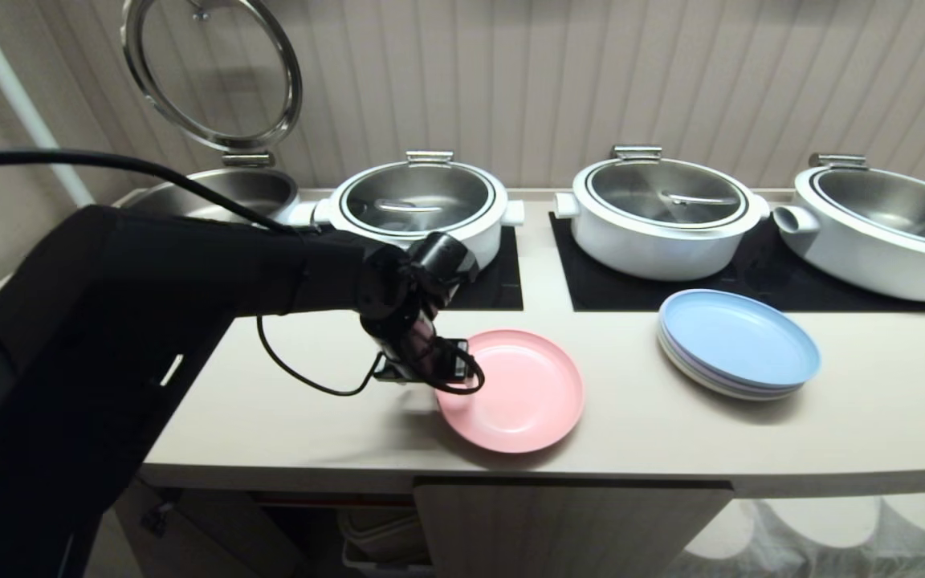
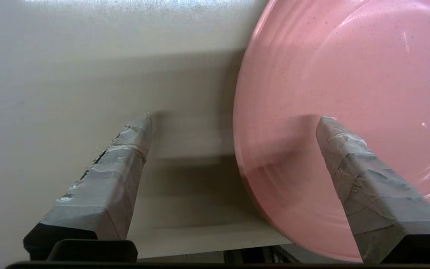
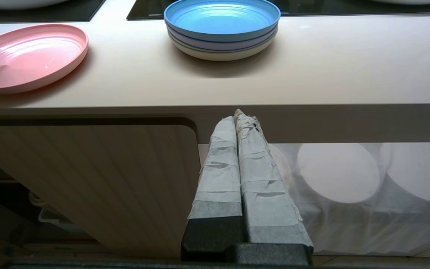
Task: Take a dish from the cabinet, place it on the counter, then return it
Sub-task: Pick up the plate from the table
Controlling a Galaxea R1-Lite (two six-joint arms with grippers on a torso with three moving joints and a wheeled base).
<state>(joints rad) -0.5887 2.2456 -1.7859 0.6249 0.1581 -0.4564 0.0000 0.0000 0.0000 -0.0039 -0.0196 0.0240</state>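
Plate [image 1: 523, 393], pink and round, lies flat on the cream surface [image 1: 310, 417] near its front edge, right way up and holding nothing. The left gripper [image 2: 233, 123] hangs at the plate's left rim with its taped fingers [image 2: 118, 168] spread wide apart. One finger is over the bare surface just beside the plate, and the other is over the plate's inner face. Neither finger pinches the rim; whether the tips touch anything cannot be told. From the head view, the black left arm [image 1: 149, 273] reaches in from the left side, with a cable looping below the wrist.

To the right of the pink plate, well apart from it, sits a stack of plates [image 1: 739, 341] with a pale blue one on top. Behind them, on black cooktop panels [image 1: 759, 277], stand four white pots. The leftmost pot [image 1: 213, 193] has its glass lid [image 1: 213, 72] raised upright, and the other three have their lids down.

The right gripper [image 3: 237, 123] is parked low in front of the surface's front edge, its two taped fingers pressed together and holding nothing. Beside it is the fluted beige cabinet door [image 3: 88, 179], and a dark opening in the cabinet [image 1: 286, 530] shows under the surface to the left of that door. A sheer white cloth [image 3: 349, 186] hangs below the surface on the right.
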